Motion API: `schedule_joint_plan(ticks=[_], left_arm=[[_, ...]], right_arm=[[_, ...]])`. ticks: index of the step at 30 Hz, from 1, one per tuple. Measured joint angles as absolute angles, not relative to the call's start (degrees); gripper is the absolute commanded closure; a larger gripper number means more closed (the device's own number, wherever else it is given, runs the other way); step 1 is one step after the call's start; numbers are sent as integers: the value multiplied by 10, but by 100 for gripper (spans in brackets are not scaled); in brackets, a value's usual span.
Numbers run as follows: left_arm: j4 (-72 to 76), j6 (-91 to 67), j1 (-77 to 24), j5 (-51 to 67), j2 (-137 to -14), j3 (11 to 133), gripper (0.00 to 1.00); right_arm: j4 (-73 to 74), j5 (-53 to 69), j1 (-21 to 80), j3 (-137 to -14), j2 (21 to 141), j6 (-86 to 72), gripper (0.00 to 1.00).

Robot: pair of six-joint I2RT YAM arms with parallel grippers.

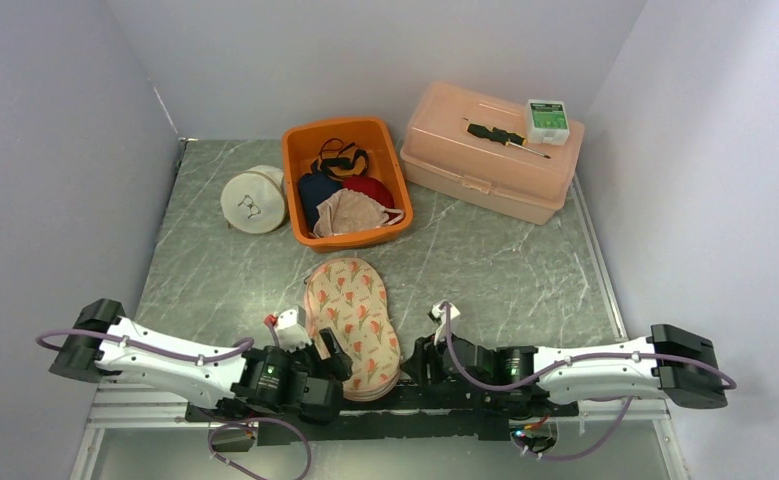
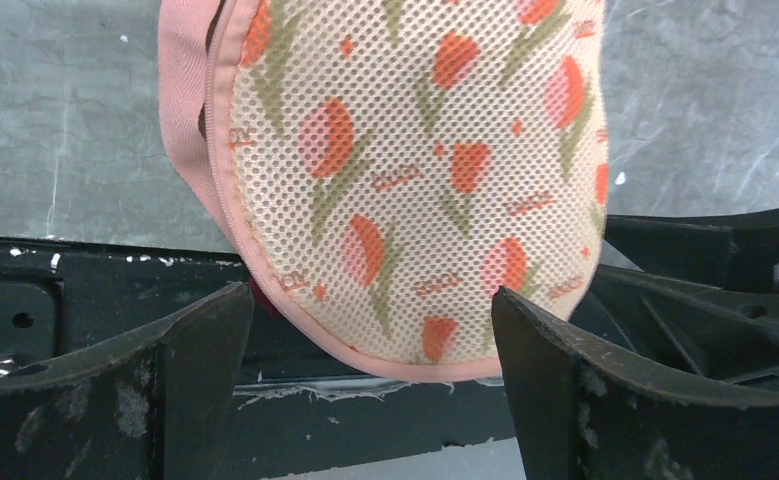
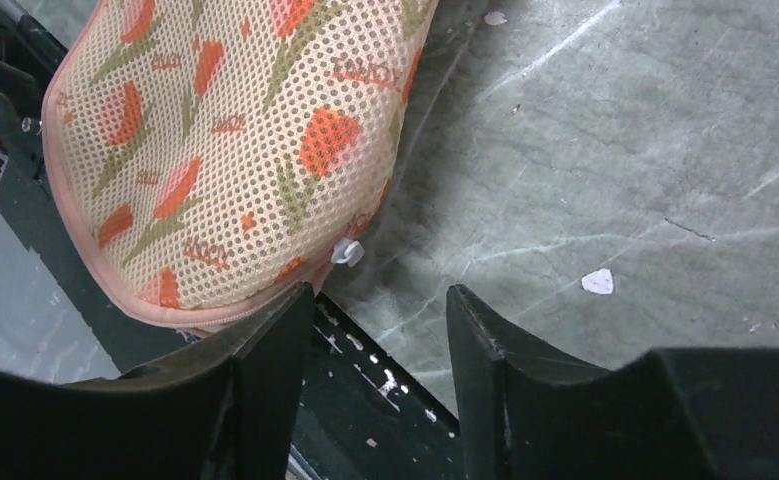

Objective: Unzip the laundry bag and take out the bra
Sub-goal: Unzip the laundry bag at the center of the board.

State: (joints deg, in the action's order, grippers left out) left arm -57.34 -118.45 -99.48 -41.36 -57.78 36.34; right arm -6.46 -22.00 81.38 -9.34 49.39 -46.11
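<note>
**Floral bag lies between two open grippers**

Nearest me, the one laundry bag [image 1: 353, 322] lies flat on the table [image 1: 525, 270]. Its near end hangs over the black rail [image 2: 85, 270] between the two arms. The left gripper [image 2: 370, 320] gapes wide just in front of that end, holding nothing. The right gripper [image 3: 380, 300] stands partly open and empty, its tips just short of the small zipper pull [image 3: 347, 251]. Farther back sits one orange bin [image 1: 291, 180] heaped with garments, with one round white mesh pouch [image 1: 253, 200] just left of it. To the right, one peach case [image 1: 485, 165] carries one screwdriver [image 1: 505, 135] and one small green-labelled box [image 1: 546, 120].
</note>
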Motion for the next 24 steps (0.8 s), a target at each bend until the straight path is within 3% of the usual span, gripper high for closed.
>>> schedule_joint_plan(ticks=[2,7,14,24], left_arm=[[-594,-1185,-995,-421,-578,382,6],[-635,-1184,-995,-439,-576,424,6],[-696,-1185,-995,-498,-523,444,6],[-761,-1187,-995,-562,-398,356,12]], right_arm=[[-50,-220,814,-94,481,-463,17],[23,-220,815,-120,436,-465,9],[107,-220,816,-198,385,-422,11],[70,-250,816,-238,484,-365,21]])
